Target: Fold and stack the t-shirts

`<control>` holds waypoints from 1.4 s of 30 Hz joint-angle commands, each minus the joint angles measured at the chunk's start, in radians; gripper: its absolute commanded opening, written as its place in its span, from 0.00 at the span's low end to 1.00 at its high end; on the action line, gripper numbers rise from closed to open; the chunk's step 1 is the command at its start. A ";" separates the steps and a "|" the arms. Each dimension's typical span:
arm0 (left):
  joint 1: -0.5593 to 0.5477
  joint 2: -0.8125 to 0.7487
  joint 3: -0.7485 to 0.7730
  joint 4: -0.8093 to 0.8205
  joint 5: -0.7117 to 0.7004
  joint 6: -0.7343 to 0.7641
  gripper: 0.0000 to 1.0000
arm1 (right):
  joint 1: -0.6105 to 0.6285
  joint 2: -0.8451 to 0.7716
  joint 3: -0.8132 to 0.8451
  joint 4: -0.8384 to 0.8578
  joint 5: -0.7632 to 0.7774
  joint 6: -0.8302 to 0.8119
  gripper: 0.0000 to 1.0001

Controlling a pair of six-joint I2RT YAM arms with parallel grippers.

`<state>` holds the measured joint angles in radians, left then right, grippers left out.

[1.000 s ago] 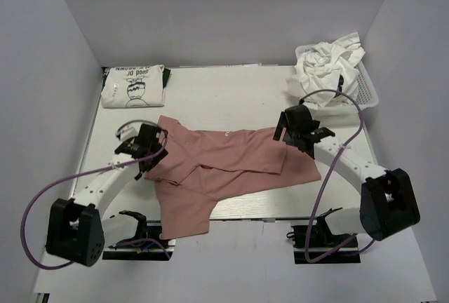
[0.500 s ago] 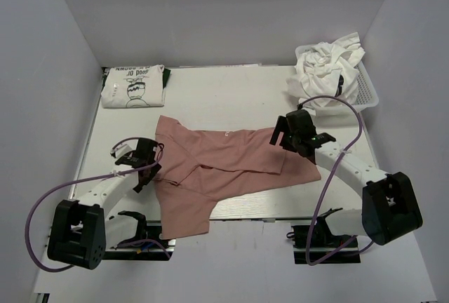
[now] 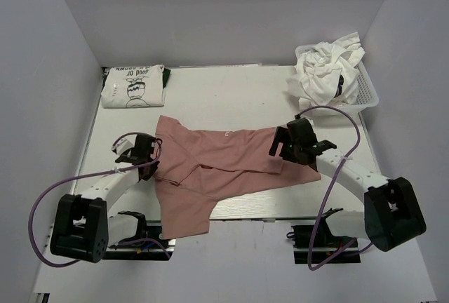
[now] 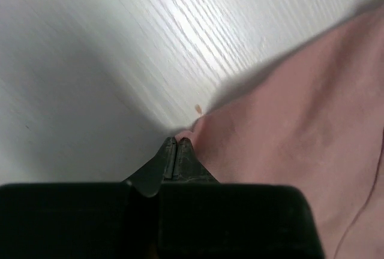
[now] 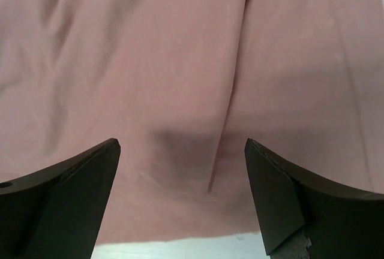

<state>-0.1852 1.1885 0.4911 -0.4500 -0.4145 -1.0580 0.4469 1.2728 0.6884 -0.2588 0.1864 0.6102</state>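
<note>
A dusty pink t-shirt (image 3: 231, 163) lies spread and partly folded across the middle of the table. My left gripper (image 3: 153, 165) is low at its left edge; in the left wrist view the gripper (image 4: 174, 142) is shut, pinching the rim of the pink fabric (image 4: 300, 121). Over the shirt's right part, my right gripper (image 3: 279, 150) hovers. The right wrist view shows that gripper (image 5: 182, 151) wide open above the pink cloth (image 5: 180, 61), near its hem, holding nothing. A folded white t-shirt with black print (image 3: 133, 85) sits at the back left.
At the back right stands a white basket (image 3: 368, 89) with a heap of crumpled white t-shirts (image 3: 326, 68). White walls close in the table on three sides. The pink shirt's lower flap hangs toward the front table edge (image 3: 245, 220).
My left gripper lowered onto the shirt's left edge and closed there. My right gripper moved slightly down and left over the shirt, still open.
</note>
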 commanded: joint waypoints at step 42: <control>-0.013 -0.523 0.610 0.057 0.118 0.312 0.00 | 0.027 -0.562 0.376 -0.016 0.171 -0.127 0.00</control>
<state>-0.1959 0.6998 1.0080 -0.4477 -0.2947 -0.8181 0.4736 0.7658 0.9714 -0.2558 0.2909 0.5419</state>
